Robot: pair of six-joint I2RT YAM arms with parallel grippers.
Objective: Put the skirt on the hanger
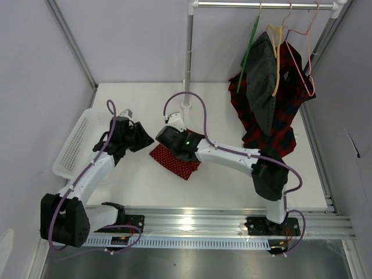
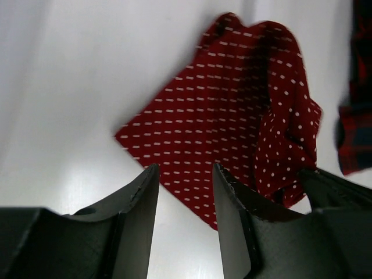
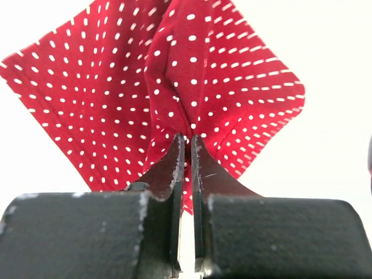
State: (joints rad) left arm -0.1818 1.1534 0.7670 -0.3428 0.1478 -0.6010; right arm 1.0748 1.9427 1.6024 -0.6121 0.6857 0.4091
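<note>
While the right gripper (image 3: 187,139) is pinched on a bunched fold of the red polka-dot skirt (image 3: 104,87), its fingers drawn together with only a sliver of gap, the left gripper (image 2: 185,168) has its jaws partly apart with nothing between them. It points at the skirt's edge from close by; whether it touches the cloth cannot be told. The skirt hangs crumpled over the white table (image 1: 221,99), just in front of the clothes rack's upright post (image 1: 188,58), between the two grippers.

To the right of that post, the green hanger (image 1: 251,49) hangs bare and tilted from the top rail (image 1: 267,4). Just beyond it, a yellow hanger (image 1: 276,52) carries a dark grey garment (image 1: 261,81). A pink hanger (image 1: 302,52) is farthest from the post. A red-and-black plaid garment (image 1: 279,131) hangs behind the grey one, its hem reaching the table. Left of the post, a white basket (image 1: 75,142) sits at the table's edge.
</note>
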